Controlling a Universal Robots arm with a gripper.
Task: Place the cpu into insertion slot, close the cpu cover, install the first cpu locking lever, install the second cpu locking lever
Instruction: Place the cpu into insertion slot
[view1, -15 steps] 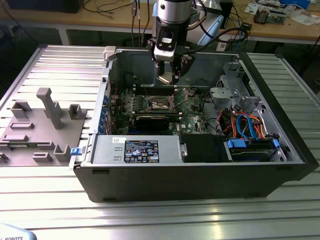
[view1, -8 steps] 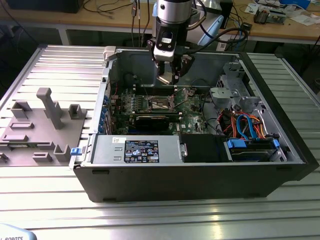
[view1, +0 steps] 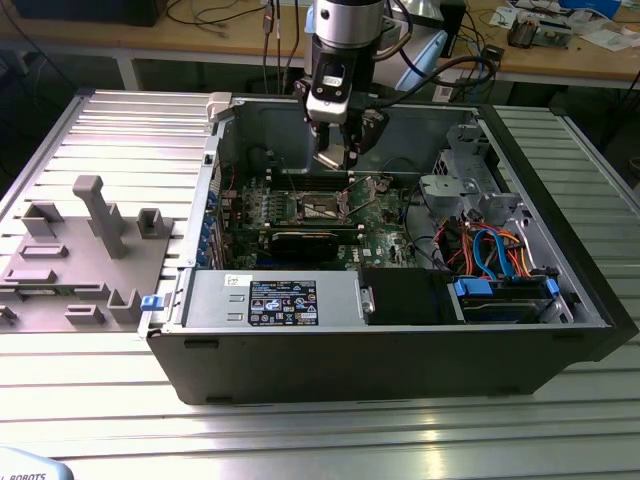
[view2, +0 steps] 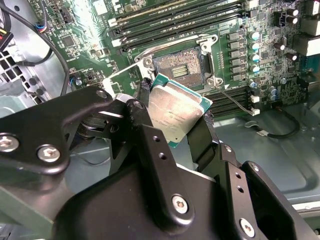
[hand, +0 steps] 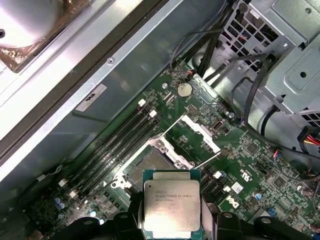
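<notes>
Where the exterior view looks into the open computer case (view1: 350, 350), the gripper (view1: 335, 158) hangs at twelve o'clock from the insertion slot (view1: 318, 207), with its tips above the green motherboard (view1: 385, 225) and apart from it. Reading from the slot, the grey drive cage (view1: 455, 185) sits at three o'clock and the power supply (view1: 270, 300) at about six. A grey fixture block (view1: 80, 250) rests on the table (view1: 320, 430) well out at nine o'clock.

In the second wrist view the cpu (view2: 177, 112) is pinched between the black fingers (view2: 200, 137), which press on two opposite edges. Its silvery top faces the camera. The chip is slightly oblong, and its long axis runs along the gripped edges. One corner points toward the slot (view2: 179, 67), and its edges are turned out of line with the slot's rim. The recess is bare, with its contact field exposed, and the chip sits near it but is not seated.

In the first wrist view the chip (hand: 171, 205) lies flat-on to the lens, with a finger (hand: 134, 210) closed narrowly against each side edge. The slot (hand: 147, 167) is just beyond the chip's far edge. The cpu cover (hand: 200, 132) is swung open beside the slot, and the board shows through its window. A thin locking lever (hand: 207, 160) runs along the cover's near edge.
</notes>
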